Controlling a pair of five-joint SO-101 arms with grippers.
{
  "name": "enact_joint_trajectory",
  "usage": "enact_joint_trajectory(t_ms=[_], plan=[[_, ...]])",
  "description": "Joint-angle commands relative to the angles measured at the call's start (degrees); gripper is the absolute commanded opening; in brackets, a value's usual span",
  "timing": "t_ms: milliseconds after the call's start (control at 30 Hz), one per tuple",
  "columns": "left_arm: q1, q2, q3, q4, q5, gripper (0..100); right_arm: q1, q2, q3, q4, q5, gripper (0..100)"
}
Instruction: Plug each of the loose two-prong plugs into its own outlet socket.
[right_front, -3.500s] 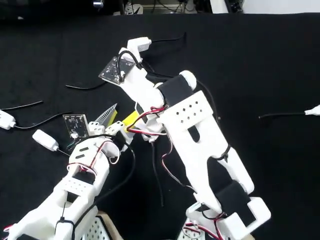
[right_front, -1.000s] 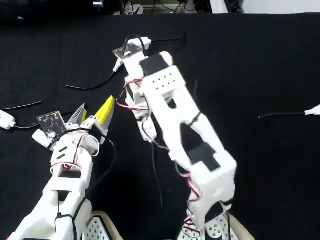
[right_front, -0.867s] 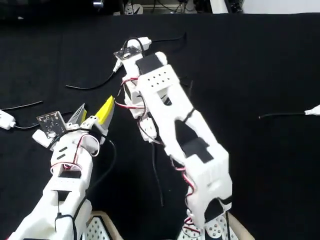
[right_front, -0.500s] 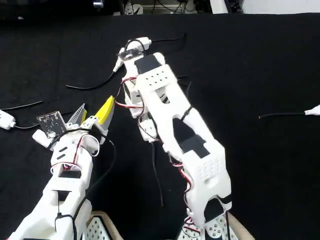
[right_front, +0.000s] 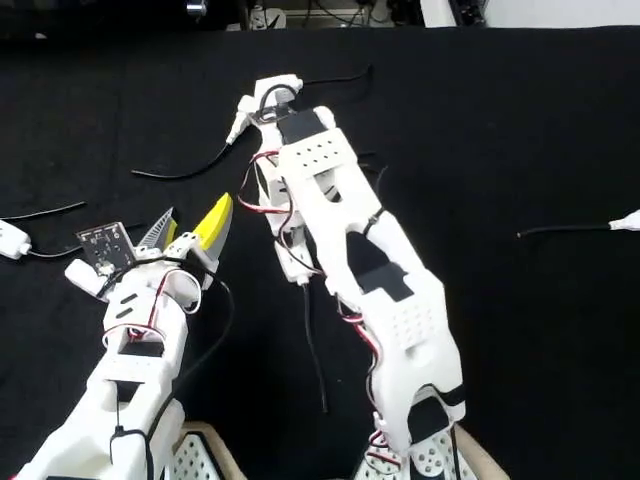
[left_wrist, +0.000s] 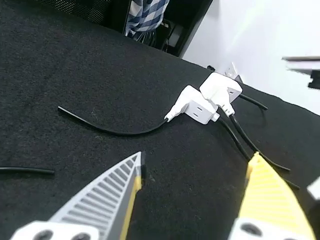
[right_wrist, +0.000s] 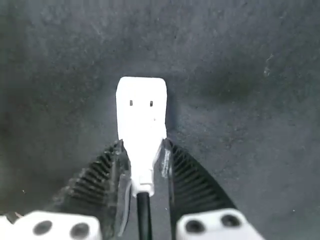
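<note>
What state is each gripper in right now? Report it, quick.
Left gripper: open, holding nothing.
Right gripper: closed on the white outlet socket.

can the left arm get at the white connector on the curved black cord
Probably yes. The left gripper faces the white connector with its jaws open and bare black tabletop between them. The right arm close beside the connector might crowd the approach.
</note>
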Motion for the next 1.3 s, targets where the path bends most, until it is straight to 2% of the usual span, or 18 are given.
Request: enact_joint_trajectory(t_ms=[0, 933, 1267], plan=[[0.8, -1.1, 1.2, 0.1, -0.5, 33, 0.7, 0.7, -4.5, 1.2, -1.1, 1.2], [0.9, -1.1, 1.0, 0.1, -0.5, 33, -2.4, 0.7, -3.5, 1.4, -2.5, 1.2], [0.9, -1.1, 1.0, 0.1, -0.5, 33, 0.8, 0.7, -1.5, 1.4, -2.3, 1.2]])
